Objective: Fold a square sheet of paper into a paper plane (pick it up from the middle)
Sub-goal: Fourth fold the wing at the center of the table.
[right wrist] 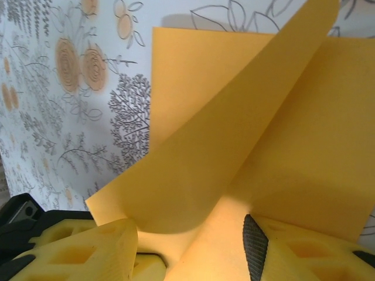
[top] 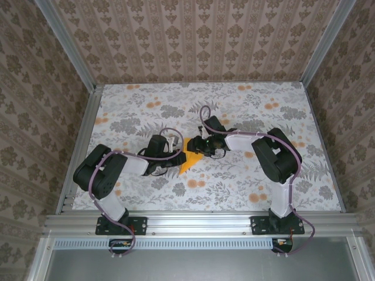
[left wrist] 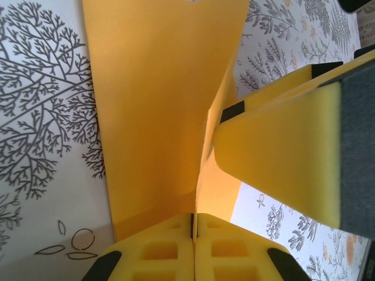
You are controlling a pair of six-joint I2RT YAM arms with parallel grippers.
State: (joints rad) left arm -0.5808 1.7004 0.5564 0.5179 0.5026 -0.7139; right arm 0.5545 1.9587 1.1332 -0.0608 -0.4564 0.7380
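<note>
Floral table — left fingers pinch the orange-yellow sheet.

Paper sheet plain orange-yellow; tablecloth white, grey foliage, orange blossoms; walls beige damask

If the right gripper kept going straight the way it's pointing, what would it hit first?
The orange-yellow sheet: its raised fold stands directly ahead of the right gripper, between the parted fingers, likely close enough to touch almost at once.
</note>
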